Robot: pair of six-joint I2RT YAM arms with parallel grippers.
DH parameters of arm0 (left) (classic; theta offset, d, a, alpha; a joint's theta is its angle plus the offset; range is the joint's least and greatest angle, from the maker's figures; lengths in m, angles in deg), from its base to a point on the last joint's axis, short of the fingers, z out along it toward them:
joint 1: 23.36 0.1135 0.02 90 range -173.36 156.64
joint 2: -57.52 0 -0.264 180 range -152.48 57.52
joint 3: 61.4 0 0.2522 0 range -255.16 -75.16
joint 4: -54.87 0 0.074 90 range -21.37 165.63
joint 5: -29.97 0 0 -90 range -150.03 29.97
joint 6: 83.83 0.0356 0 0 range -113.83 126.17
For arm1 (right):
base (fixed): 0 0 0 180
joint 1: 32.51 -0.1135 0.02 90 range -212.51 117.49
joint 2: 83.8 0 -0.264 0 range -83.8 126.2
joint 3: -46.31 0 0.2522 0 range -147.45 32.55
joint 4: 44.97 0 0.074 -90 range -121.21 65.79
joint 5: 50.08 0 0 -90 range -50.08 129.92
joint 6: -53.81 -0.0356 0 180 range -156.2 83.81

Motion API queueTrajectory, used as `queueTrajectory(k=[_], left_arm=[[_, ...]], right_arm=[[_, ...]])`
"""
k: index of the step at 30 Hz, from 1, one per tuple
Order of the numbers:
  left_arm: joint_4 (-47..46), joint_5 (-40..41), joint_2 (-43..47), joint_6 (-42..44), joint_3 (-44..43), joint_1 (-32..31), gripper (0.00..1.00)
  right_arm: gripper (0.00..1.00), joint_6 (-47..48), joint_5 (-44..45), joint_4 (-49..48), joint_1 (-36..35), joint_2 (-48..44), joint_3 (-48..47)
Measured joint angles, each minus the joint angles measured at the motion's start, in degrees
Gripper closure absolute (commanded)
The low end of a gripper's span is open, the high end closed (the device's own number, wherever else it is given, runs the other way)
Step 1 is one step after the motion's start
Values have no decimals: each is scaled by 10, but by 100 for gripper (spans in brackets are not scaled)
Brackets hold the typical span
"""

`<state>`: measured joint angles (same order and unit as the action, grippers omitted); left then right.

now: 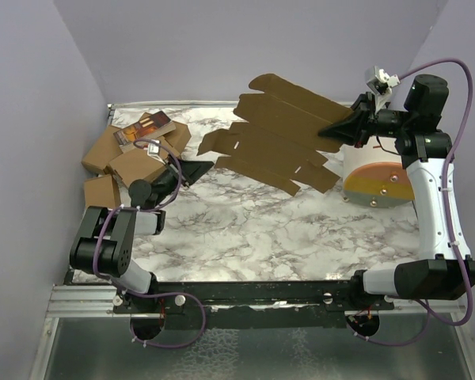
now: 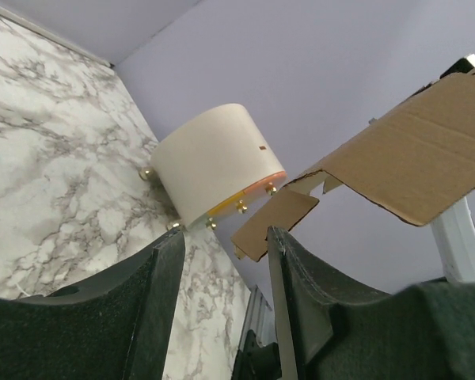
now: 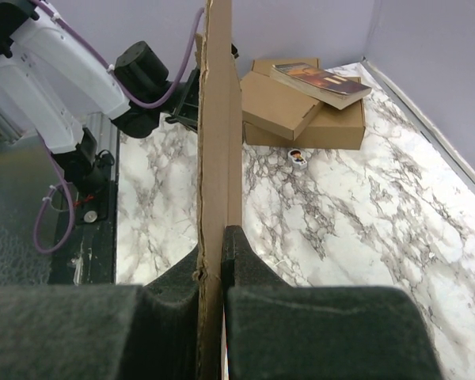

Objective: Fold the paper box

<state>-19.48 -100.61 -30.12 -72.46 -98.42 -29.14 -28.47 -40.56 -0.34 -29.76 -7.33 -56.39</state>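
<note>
top external: we note the paper box [image 1: 281, 131], a flat sheet, raised at upper centre, pinched by the right gripper [image 1: 342, 127]. left wrist: left gripper [image 2: 226, 253] fingers apart; box at upper right. right wrist: jaws clamped on box edge, centre.

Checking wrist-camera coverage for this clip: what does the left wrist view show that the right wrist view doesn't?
Only the left wrist: the white cylinder and the open left gripper, holding nothing. Only the right wrist: the right gripper shut on the paper box, and the heap of cartons with a book on top. Both: the unfolded paper box and the marble table.
</note>
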Motion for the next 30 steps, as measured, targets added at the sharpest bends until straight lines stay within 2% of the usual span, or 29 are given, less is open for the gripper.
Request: queueTrajectory(k=[5,11,19,30], left_arm=[[0,1,-16,8,-12,-31,50],[0,5,-24,12,-14,-33,50],[0,-1,-23,12,-16,-33,43],[0,-41,-16,17,-22,-59,40]], right_arm=[[99,0,-1,-1,0,0,0],[99,0,-2,-1,0,0,0],[99,0,-1,-2,0,0,2],[99,0,-1,-2,0,0,2]])
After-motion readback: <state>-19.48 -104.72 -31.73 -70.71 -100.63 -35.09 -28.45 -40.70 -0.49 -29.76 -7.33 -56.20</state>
